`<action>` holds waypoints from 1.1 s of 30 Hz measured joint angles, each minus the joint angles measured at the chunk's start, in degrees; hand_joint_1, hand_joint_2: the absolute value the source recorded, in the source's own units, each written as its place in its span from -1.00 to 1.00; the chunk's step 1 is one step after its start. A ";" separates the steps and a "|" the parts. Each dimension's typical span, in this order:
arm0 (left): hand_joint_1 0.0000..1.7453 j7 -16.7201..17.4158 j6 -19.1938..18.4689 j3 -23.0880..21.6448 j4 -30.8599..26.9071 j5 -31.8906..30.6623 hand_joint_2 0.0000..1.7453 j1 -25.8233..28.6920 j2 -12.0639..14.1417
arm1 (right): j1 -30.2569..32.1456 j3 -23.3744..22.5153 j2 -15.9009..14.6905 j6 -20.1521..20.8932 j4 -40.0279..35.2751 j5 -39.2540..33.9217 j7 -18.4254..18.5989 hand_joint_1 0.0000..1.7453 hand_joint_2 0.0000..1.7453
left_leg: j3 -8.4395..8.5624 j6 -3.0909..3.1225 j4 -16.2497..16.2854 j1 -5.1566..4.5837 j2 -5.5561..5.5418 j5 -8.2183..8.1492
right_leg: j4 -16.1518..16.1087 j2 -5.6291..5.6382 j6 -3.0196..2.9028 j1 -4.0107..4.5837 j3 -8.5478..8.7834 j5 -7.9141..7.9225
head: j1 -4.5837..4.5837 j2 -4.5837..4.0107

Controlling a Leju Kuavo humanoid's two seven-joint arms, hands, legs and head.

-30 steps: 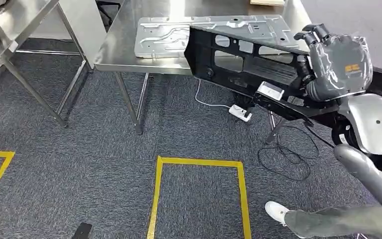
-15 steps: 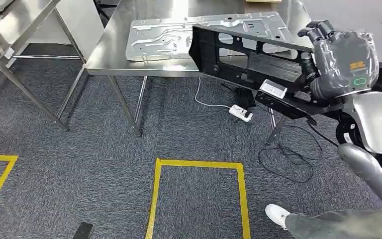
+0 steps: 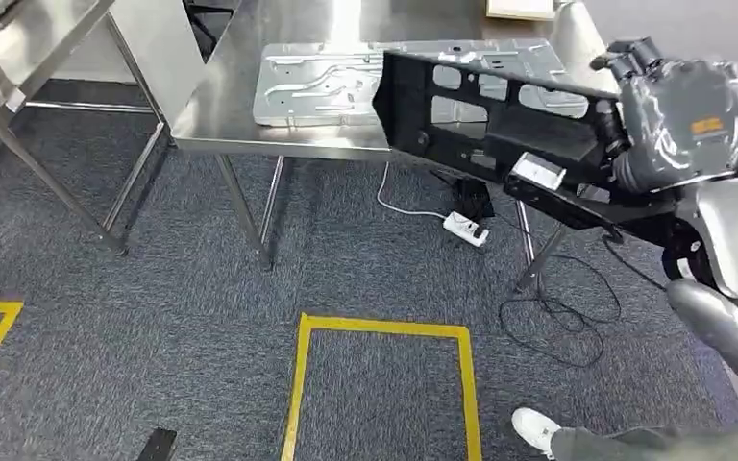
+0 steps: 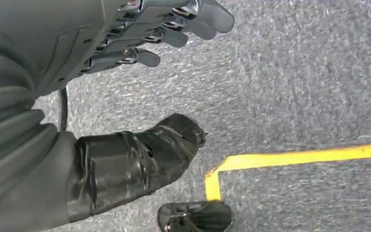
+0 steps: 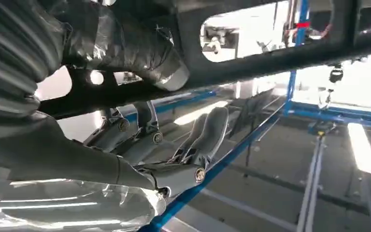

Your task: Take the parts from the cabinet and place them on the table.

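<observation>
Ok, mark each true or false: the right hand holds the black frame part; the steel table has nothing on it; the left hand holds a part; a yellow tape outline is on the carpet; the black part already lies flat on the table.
1. Right hand holds the black frame part: true.
2. Steel table has nothing on it: false, a silver stamped metal panel lies on it.
3. Left hand holds a part: false, it holds nothing and hangs over the carpet.
4. Yellow tape outline on the carpet: true.
5. Black part lies flat on the table: false, it is held up, tilted.
</observation>
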 joint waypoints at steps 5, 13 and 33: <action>-1.00 0.09 -0.61 -0.09 0.00 0.46 1.00 0.18 -0.11 | 0.16 -0.39 -0.85 0.20 -0.06 0.00 0.02 1.00 1.00 | 2.30 -0.79 1.22 0.39 -0.29 -2.69 | -11.18 -0.09 1.00 -1.05 2.67 10.45 | 0.04 0.00; -1.00 -0.15 -0.68 -0.09 0.02 1.16 1.00 -0.13 0.15 | 0.58 -1.09 -1.27 0.35 -0.65 0.07 0.48 1.00 1.00 | 0.02 -3.18 6.63 0.10 -0.09 -6.33 | -13.50 0.08 -1.66 -0.94 4.92 7.79 | -0.42 0.02; -1.00 0.26 -1.09 -0.15 0.02 1.18 1.00 0.33 0.41 | 0.56 -1.79 -1.70 1.11 -0.81 0.24 -0.04 1.00 1.00 | 2.87 0.43 -0.46 -0.55 -0.26 -1.29 | 0.50 -0.03 0.84 -0.38 -0.95 -0.08 | 0.61 0.02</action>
